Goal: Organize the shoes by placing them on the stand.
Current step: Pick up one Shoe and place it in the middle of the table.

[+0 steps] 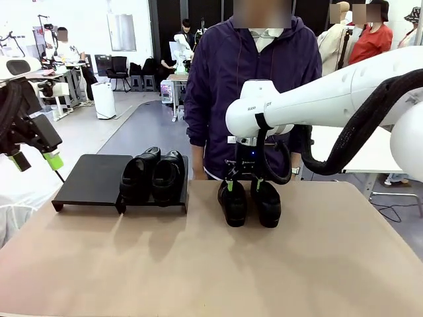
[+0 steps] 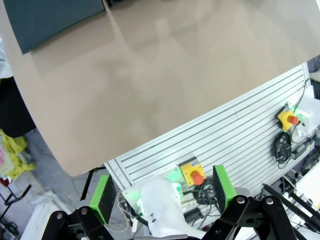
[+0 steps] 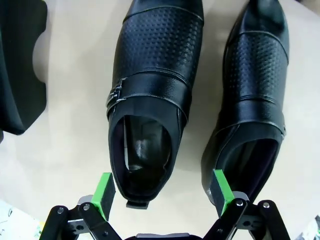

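Currently two shoes (image 1: 153, 177) sit side by side on the right part of the stand (image 1: 89, 178), whose left part is bare. Another two shoes (image 1: 249, 203) rest close together on the table (image 1: 211, 271), just right of the stand, in front of the person (image 1: 218, 79). The right gripper (image 1: 244, 187) hangs low over their heel ends. In the right wrist view its fingers are spread wide, one green pad (image 3: 103, 194) outside one shoe's heel and the other beside the neighbouring shoe, gripping nothing. The left gripper (image 1: 36, 160) hovers off the table's left edge, fingers apart and empty.
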Tool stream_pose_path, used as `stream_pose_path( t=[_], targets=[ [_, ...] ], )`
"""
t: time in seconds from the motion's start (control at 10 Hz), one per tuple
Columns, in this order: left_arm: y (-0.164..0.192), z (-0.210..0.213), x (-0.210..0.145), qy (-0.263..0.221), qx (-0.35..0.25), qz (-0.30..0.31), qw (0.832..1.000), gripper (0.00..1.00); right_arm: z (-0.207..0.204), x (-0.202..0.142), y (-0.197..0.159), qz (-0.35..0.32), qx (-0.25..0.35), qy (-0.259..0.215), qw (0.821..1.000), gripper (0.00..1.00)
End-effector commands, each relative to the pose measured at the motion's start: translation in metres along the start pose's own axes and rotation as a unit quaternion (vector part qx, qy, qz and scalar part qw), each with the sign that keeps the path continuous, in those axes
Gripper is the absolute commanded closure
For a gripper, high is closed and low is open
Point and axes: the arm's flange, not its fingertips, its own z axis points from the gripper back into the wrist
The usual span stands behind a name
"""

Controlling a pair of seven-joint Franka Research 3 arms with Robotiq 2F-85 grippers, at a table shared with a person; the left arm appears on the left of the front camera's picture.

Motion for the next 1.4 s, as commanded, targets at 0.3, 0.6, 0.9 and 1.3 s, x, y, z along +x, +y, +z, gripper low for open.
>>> stream_pose_path(
  t=[0.3,0.6,0.9,1.3],
  targets=[
    [0.000,0.000,-0.001,-0.003,-0.009,-0.001,1.000,0.00,-0.014,0.009,0.011,-0.052,-0.029,-0.021,0.998,0.00],
    [0.000,0.000,-0.001,-0.003,-0.009,-0.001,1.000,0.00,-0.027,0.013,0.013,-0.078,-0.047,-0.023,0.996,0.00],
    [0.000,0.000,-0.001,-0.003,-0.009,-0.001,1.000,0.00,-0.029,0.015,0.014,-0.094,-0.063,-0.037,0.993,0.00],
    [0.000,0.000,-0.001,-0.003,-0.009,-0.001,1.000,0.00,-0.034,0.017,0.016,-0.084,-0.061,-0.025,0.994,0.60]
  ],
)
